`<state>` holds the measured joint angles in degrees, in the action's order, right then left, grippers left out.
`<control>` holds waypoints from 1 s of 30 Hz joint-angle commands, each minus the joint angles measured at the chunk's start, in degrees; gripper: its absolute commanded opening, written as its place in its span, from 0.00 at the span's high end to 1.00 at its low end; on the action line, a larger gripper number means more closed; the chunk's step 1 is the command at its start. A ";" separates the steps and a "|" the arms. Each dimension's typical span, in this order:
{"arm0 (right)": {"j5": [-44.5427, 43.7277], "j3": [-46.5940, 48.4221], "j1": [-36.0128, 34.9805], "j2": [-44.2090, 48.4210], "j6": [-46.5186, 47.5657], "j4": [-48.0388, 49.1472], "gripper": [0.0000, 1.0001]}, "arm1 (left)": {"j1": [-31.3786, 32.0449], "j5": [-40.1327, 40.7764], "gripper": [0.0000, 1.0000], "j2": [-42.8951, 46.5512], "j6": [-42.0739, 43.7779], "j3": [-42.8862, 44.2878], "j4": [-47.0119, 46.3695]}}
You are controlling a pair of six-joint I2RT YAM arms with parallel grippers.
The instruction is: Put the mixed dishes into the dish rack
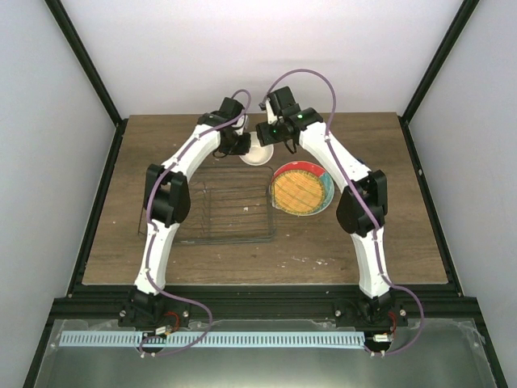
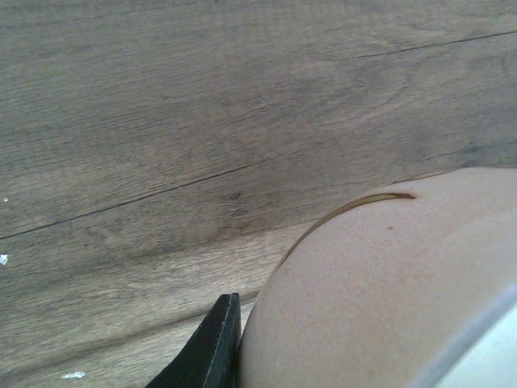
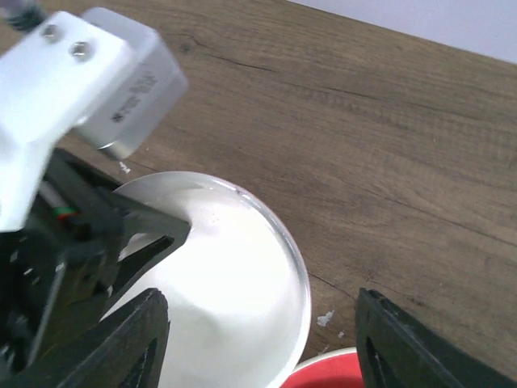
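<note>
A small cream bowl (image 1: 257,152) hangs tilted over the wooden table behind the dish rack (image 1: 234,206), a dark wire basket. My left gripper (image 1: 241,145) is shut on the bowl's left rim; in the left wrist view one dark finger (image 2: 212,352) presses the bowl's wall (image 2: 380,299), and the other is hidden. My right gripper (image 3: 258,339) stands open above the bowl (image 3: 234,291), its fingers apart from it. A yellow-orange grid-patterned plate (image 1: 299,190) lies on a red plate (image 1: 304,168) right of the rack. The mug is out of view.
The plate stack's red edge with a whitish rim (image 3: 339,368) shows just below the bowl in the right wrist view. Both arms arch over the table and meet at the back centre. Black frame posts (image 1: 93,69) stand at the back corners.
</note>
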<state>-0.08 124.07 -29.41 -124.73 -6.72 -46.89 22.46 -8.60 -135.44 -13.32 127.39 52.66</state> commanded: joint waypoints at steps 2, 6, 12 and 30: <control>0.89 1.52 -0.45 5.29 1.56 -1.43 0.31 | -0.48 0.47 1.00 0.42 -0.60 3.46 -1.59; -5.98 -3.11 -0.22 9.33 2.34 0.52 0.14 | -1.90 -1.15 1.00 1.28 -1.00 3.19 -2.58; 4.18 -8.56 6.07 14.86 -3.13 7.30 0.00 | -5.30 -9.34 1.00 6.13 -3.10 -1.59 -9.69; 60.79 -26.87 17.19 15.52 -19.10 36.28 0.00 | -6.18 -30.55 1.00 19.53 -6.53 -20.27 -31.92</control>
<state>49.87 98.63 -11.70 -108.97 -21.80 -18.81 15.62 -33.65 -117.97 -18.52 108.77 27.59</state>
